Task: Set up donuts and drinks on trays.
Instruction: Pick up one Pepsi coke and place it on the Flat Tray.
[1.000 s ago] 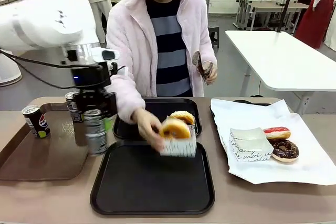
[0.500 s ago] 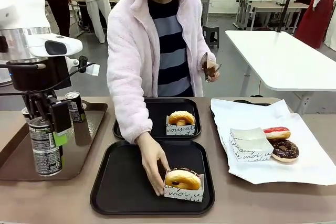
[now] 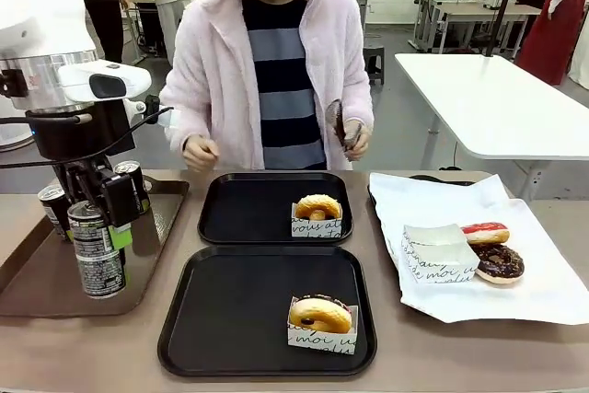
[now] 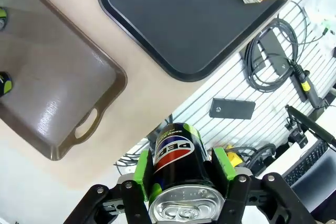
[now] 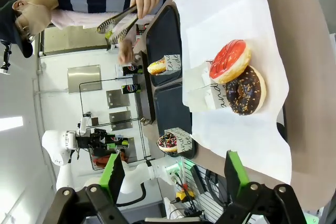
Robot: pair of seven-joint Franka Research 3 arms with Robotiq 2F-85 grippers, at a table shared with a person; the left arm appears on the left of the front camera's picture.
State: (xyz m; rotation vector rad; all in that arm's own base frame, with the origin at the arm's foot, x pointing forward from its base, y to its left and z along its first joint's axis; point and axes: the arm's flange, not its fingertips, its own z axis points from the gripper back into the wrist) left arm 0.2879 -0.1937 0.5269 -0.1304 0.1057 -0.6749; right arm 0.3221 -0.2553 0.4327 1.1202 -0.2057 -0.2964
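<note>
Left end effector point(image 4: 182, 169) around can point(image 4: 177, 150), apparently aloft; logo clear wrist-side.

White left arm point(image 3: 41, 6), black wrist point(image 3: 78, 131), 2 green-padded black fingers point(image 4: 140, 167).

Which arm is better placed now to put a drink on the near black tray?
Left. The left gripper holds a can lifted up, just to the left of the near black tray. The right gripper is open and holds nothing.
</note>
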